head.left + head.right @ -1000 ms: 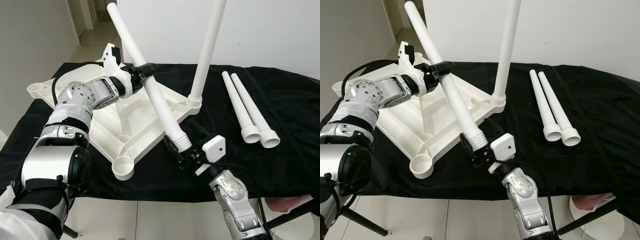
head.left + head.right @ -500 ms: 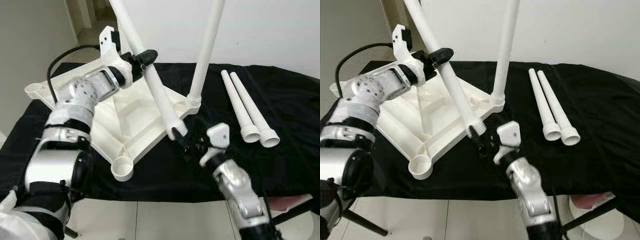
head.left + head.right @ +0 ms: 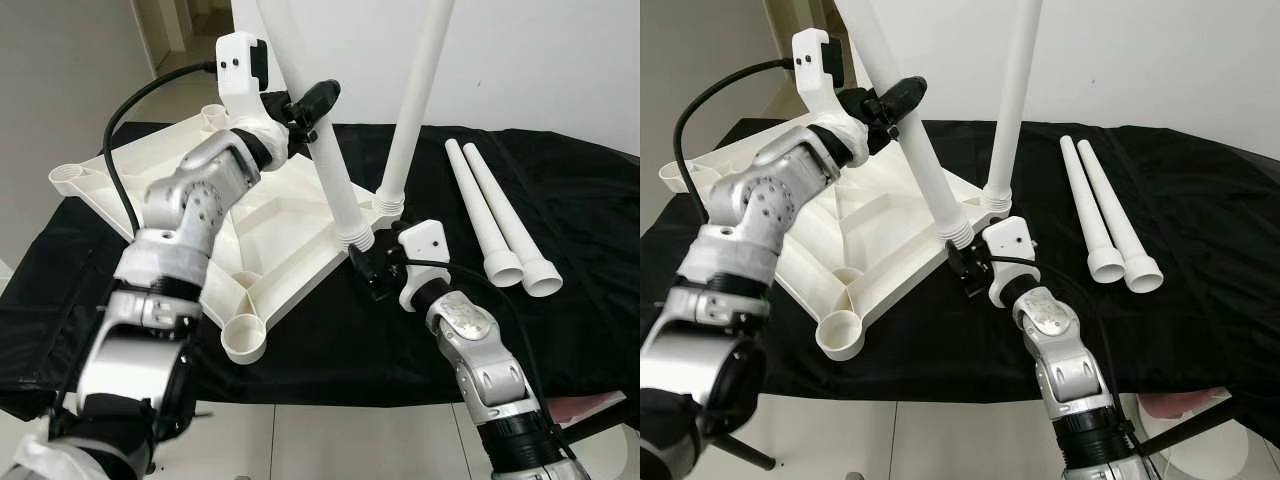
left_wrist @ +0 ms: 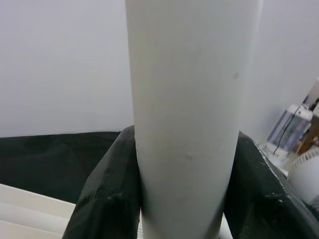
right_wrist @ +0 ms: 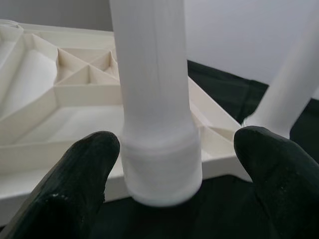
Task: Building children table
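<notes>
Covering the table [image 3: 590, 300] is a black cloth, with a white wall behind it and pale floor tiles showing past the near edge. The upturned white tabletop [image 3: 270, 240] lies on the cloth, ribbed underside up, with round sockets at its corners. One leg [image 3: 415, 100] already stands upright in the right corner socket. The left gripper [image 3: 312, 105] has its fingers [image 4: 107, 194] clenched on either side of a second leg [image 3: 330, 170], high on the shaft, holding it tilted with its threaded end just above the tabletop's edge. The right gripper [image 5: 169, 164] sits at that lower end with its fingers [image 5: 79, 184] released, one on each side of the threaded collar and clear of it. Beyond the right fingers, toward the robot's right, two spare legs [image 3: 500, 220] lie side by side on the cloth, touching, flared ends toward the near edge. Bare black cloth stretches between the right fingers and those spares, and more along the near edge. The near corner socket [image 3: 245, 338] of the tabletop sits close to the table's front edge.
</notes>
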